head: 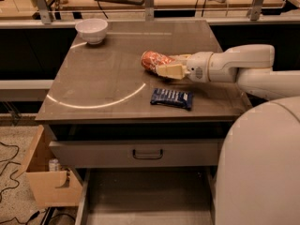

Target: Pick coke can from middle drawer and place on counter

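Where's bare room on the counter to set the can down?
Free: left-front of the counter, from the white bowl down to the pale arc; also the back-right corner. Crowded: right-centre, where the gripper, jaws opening at the coke can, sits just behind the snack wrapper.

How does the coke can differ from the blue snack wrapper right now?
The coke can is red-orange and round, lying on its side; the snack wrapper is dark blue and flat. The pincer, reaching in from the right, is letting go of the coke can; the snack wrapper lies free, nearer the front edge of the counter. Both are similar in length.
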{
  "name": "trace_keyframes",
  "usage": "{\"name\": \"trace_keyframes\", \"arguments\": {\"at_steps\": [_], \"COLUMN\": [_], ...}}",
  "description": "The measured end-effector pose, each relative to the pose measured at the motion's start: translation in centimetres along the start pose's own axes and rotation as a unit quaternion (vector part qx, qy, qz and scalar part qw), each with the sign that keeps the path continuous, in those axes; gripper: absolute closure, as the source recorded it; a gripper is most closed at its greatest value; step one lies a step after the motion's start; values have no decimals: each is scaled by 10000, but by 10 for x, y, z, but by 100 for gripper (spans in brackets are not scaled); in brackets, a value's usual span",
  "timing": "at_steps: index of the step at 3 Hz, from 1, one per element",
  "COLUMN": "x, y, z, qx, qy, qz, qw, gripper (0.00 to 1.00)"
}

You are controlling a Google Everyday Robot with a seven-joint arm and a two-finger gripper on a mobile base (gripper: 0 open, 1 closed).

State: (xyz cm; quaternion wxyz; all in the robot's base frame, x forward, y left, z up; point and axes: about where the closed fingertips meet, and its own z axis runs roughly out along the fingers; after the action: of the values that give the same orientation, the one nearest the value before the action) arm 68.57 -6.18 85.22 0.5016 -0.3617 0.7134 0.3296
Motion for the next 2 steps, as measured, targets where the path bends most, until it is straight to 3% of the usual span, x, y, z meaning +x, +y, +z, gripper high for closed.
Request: {"name": "trace_keyframes", "arguments": {"at_steps": [2], "x": [-2], "y": [3], "z": [4], "qx": [-37], "qy": [-9], "qz": [-416], "qw": [9991], "gripper": [24]}}
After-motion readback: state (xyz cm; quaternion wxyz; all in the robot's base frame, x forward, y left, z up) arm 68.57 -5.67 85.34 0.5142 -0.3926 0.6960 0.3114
